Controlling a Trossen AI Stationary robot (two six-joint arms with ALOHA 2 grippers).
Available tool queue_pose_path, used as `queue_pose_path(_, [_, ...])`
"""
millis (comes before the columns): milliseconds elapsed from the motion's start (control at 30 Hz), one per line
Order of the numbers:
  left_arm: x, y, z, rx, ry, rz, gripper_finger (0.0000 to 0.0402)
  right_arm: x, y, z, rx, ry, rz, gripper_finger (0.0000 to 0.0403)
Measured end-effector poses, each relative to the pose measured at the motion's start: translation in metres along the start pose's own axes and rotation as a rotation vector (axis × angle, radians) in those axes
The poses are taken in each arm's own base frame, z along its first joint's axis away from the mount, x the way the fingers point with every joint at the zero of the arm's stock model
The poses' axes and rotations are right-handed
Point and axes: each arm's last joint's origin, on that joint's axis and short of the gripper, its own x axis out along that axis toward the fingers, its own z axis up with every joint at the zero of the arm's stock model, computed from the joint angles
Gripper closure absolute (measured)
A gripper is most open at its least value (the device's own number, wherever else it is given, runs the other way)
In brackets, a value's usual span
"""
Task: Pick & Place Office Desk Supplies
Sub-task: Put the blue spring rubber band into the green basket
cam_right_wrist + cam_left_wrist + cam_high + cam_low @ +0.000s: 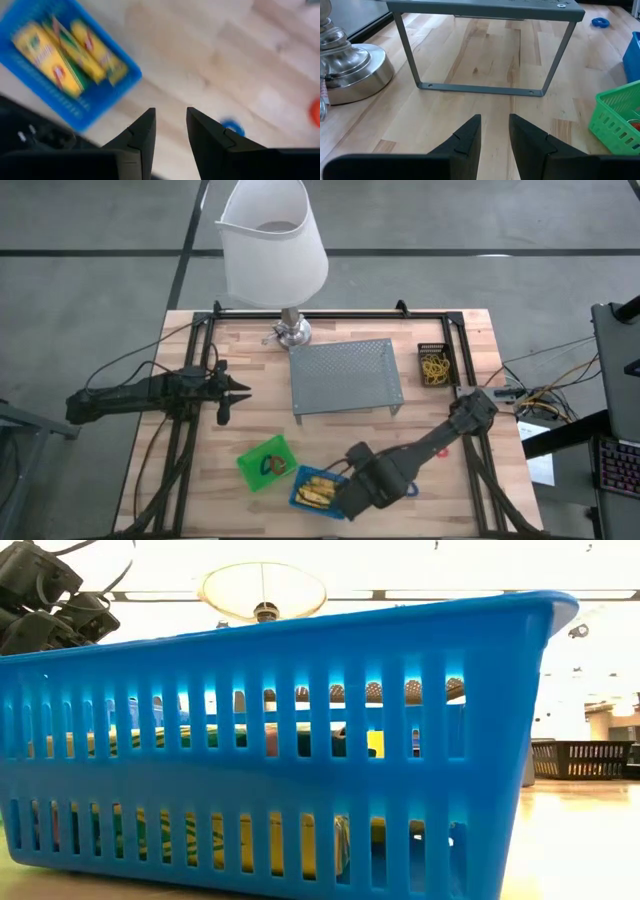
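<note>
Right wrist view: small blue loop (232, 126) lies on bare wood, lower right of frame, just beyond right gripper (170, 134), jaws slightly parted, empty. Blue bin (97, 104) upper left. Judged: approach; next, descend and pinch. Left gripper (228, 388) waits mid-left, jaws narrowly parted.

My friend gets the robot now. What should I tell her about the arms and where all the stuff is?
Left gripper: empty, fingers a little apart, waiting at the table's left side, pointed at the grey mesh tray.
Right gripper: empty, slightly open, above the table's front edge beside the blue bin.
Blue bin: holds the yellow sticks.
Green bin: front centre, with small loops inside.
Black bin: right of the tray, holds the rubber bands.
Left to do: a blue loop lies loose on the wood near the right gripper; a red one lies farther off.
</note>
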Motion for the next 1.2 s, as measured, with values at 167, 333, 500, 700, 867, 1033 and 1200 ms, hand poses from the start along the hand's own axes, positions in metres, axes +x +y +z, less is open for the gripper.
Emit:
queue_pose_path(167, [0.000,0.000,0.000,0.000,0.000,0.000,0.0295,0.011,-0.006,-0.019,0.061,0.067,-0.064,0.0308])
queue_pose_path(333, [0.000,0.000,0.000,0.000,0.000,0.000,0.0295,0.023,-0.022,-0.043,0.102,0.096,-0.155,0.0309])
queue_pose_path(500, [0.000,0.000,0.000,0.000,0.000,0.000,0.0295,0.022,-0.046,-0.057,0.180,0.057,-0.202,0.0308])
queue_pose_path(700, [0.000,0.000,0.000,0.000,0.000,0.000,0.0295,0.014,-0.082,-0.069,0.336,0.012,-0.172,0.0307])
queue_pose_path(867, [0.000,0.000,0.000,0.000,0.000,0.000,0.0295,0.028,-0.100,-0.077,0.414,0.003,-0.125,0.0307])
queue_pose_path(1033, [0.000,0.000,0.000,0.000,0.000,0.000,0.0295,0.057,-0.107,-0.080,0.423,0.016,-0.113,0.0307])
queue_pose_path(1200, [0.000,0.000,0.000,0.000,0.000,0.000,0.0296,0.078,-0.110,-0.085,0.420,0.065,-0.107,0.0307])
